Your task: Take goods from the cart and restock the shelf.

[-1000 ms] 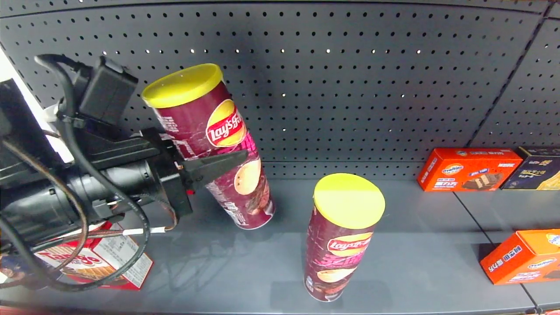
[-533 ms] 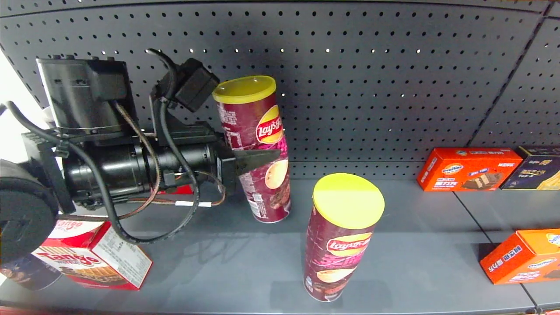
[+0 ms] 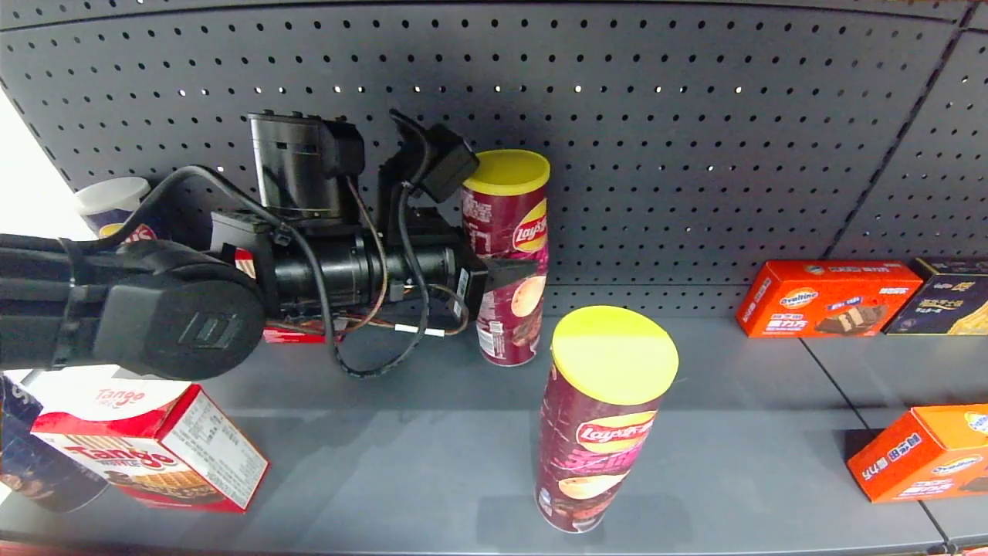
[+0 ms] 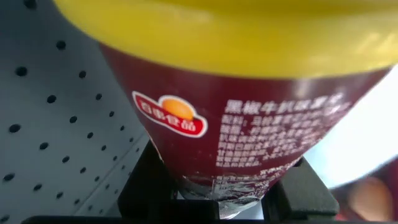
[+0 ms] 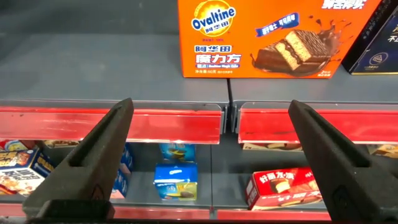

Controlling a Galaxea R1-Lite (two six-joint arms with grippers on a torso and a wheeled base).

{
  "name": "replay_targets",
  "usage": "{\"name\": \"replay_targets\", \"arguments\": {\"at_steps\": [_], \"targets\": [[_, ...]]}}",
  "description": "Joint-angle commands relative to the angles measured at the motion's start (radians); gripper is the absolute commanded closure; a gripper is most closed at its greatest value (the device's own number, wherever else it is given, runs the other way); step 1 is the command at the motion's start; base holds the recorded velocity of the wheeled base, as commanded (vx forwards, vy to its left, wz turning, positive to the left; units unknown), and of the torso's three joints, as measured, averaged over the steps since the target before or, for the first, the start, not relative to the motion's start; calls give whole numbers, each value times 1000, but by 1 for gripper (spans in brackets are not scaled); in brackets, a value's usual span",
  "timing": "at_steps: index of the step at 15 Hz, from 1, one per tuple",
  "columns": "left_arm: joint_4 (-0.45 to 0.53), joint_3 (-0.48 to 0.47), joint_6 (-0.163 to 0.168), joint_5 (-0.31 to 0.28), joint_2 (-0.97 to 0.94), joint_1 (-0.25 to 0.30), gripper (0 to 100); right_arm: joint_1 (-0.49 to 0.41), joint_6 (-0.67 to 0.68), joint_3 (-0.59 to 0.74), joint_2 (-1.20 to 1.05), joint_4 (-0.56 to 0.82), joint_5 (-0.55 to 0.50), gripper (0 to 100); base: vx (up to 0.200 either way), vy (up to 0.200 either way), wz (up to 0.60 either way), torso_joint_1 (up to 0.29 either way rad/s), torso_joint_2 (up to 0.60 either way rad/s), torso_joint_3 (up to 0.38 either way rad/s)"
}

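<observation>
**Restocking, placement step.** The left claw is clamped on the mid-body of a chip can. It holds the can upright behind and to the left of the front can, close to the perforated back panel. Gripping at mid-height probably guards the tall can against tipping. Whether its base meets the shelf board cannot be told. The front can stands apart from the held one and leaves the rear row reachable. A red wafer box lies far left of the front can, under the forearm, and may crowd a withdrawal. Orange boxes sit well to its right. The right claw is spread wide and empty before a red rail.
</observation>
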Motion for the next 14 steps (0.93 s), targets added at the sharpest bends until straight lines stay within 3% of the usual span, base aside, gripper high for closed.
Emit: {"name": "replay_targets", "arguments": {"at_steps": [1,5,10,14], "targets": [[-1,-49,4,-3,83,2,100,0,0,0,2,0,0,0,0,0,0,0,0,0],[-4,-113,7,-5,137,1,100,0,0,0,2,0,0,0,0,0,0,0,0,0],[-7,-119,12,-5,168,1,100,0,0,0,2,0,0,0,0,0,0,0,0,0],[-7,-105,42,-3,180,-2,100,0,0,0,2,0,0,0,0,0,0,0,0,0]]}}
